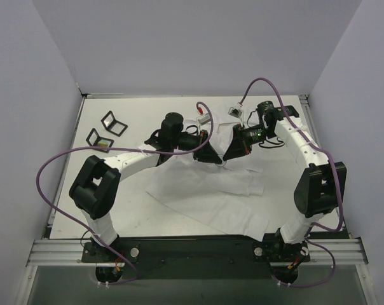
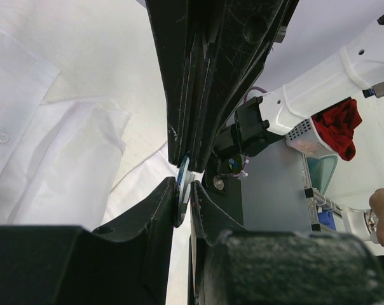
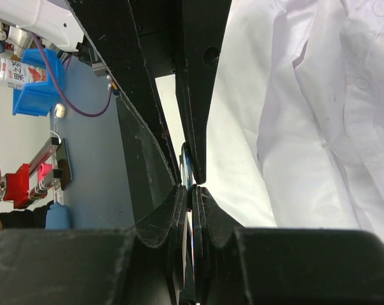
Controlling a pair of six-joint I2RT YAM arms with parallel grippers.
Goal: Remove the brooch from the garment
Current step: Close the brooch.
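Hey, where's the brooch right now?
The brooch sits edge-on between the left fingers, right at the tips of the shut right fingers. In the top view that is centre frame, over the far part of the white garment.

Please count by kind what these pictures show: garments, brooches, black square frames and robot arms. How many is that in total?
Garment: 1
Brooch: 1
Black square frames: 2
Robot arms: 2
Total: 6
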